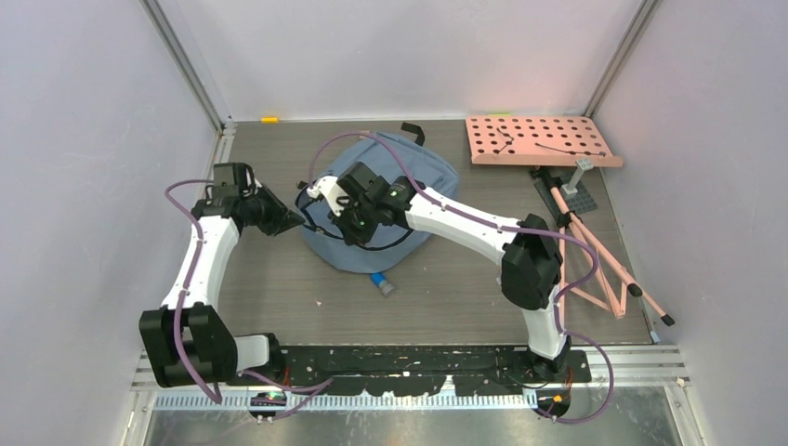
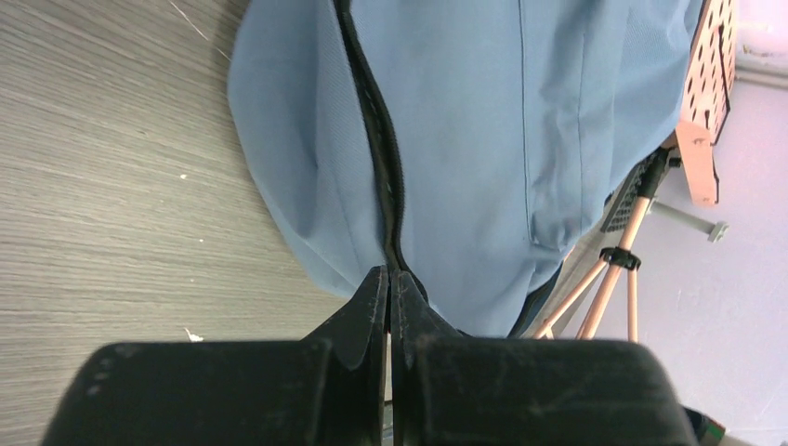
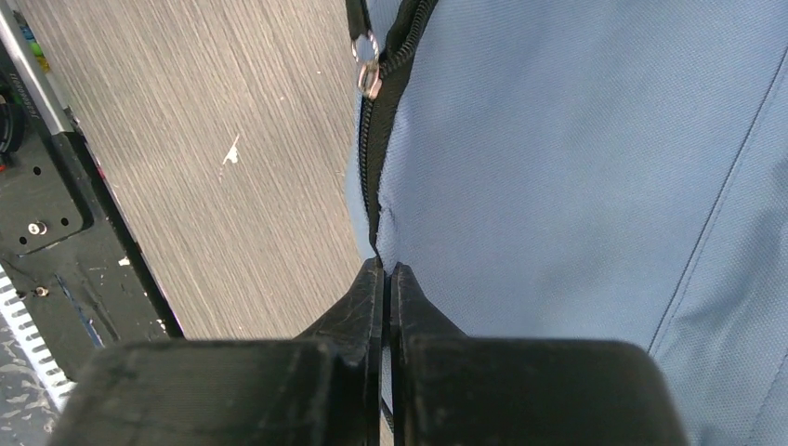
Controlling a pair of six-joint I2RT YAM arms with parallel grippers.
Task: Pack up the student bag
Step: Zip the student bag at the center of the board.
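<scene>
Overhead, a grey wood-grain table [image 1: 279,288] sits inside pale lilac walls with aluminium posts in the far corners. The student bag [image 1: 423,177] lies flat at mid-table towards the back. A pink pegboard [image 1: 544,139] stands at the far right and a pink-rod folding stand [image 1: 599,269] lies along the right side. The left arm [image 1: 200,260] reaches the bag's left edge, and the right arm [image 1: 465,223] stretches over its top.

From the left wrist, the left gripper [image 2: 388,274] has its fingers pressed together. The tips touch the bag's rim just where the dark zipper [image 2: 381,158] runs down to them. I cannot tell whether any cloth is caught.

From the right wrist, the right gripper [image 3: 387,269] is clenched on the bag's edge at the zipper seam, with a sliver of blue showing in the slit between the fingers. A metal zipper pull [image 3: 369,70] hangs farther up the seam, apart from the tips. Bare table lies to the left.
</scene>
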